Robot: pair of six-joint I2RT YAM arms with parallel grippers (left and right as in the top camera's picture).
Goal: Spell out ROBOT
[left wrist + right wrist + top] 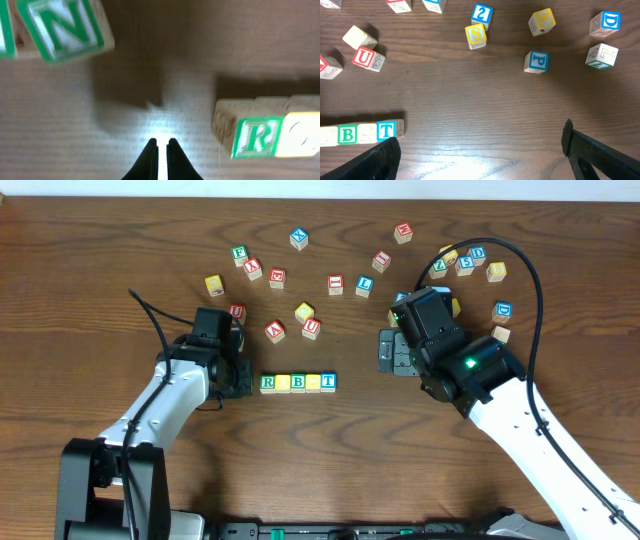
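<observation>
Spelling looks done: the row of five small wooden letter cubes sits mid-table, cubes touching: R, yellow, B, yellow, T. I'd guess they're light, rigid and smooth — pinch opposite flat faces, across the row. Just beside the green-faced R cube, the left gripper is pinched shut and empty. The right gripper is spread wide, holding nothing. Right wrist catches only the B–T end; left wrist only the R end plus a green N cube.

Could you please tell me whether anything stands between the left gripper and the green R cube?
Nothing visible does. The shut left gripper sits apart from the green R cube, with only bare table between them; the green N cube lies well off to the other side.
</observation>
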